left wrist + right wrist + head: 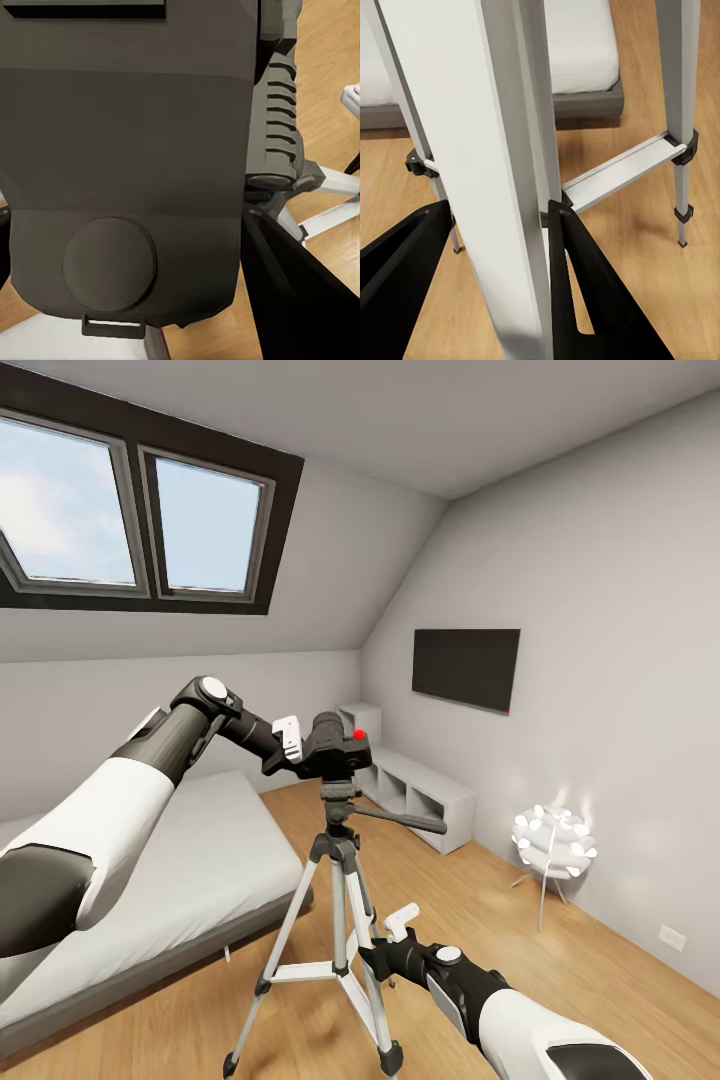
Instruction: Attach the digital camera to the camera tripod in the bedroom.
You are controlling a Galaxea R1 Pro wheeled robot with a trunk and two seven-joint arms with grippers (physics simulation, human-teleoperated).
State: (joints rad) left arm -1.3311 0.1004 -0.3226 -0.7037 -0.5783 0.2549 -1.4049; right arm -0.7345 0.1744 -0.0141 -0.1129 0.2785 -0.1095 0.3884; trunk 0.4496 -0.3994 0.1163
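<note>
**A:** Where's the camera?

**B:** Right on top of the tripod, over its black pan head. The left gripper is at the camera's left side and appears to be clamped on it; in the left wrist view the dark body takes up nearly the whole frame, with a black finger alongside it.

**A:** So it's mounted?

**B:** I'd call this the seating step. The camera looks level and centred on the head, but the join between them is too small to judge (the red dot on top is plain, the underside isn't).

**A:** And the other arm?

**B:** The right gripper is low down, its two black fingers either side of a silver leg. They sit close to the leg, yet I can't tell whether they're actually pressing on it. My guess is it's there to steady the stand.

**A:** What next, then?

**B:** Probably a small downward settle of the camera onto the head, keeping it flat and square, then letting go gently so nothing tips. The bed stands just behind the legs, so a knocked tripod could fall against it.
</note>
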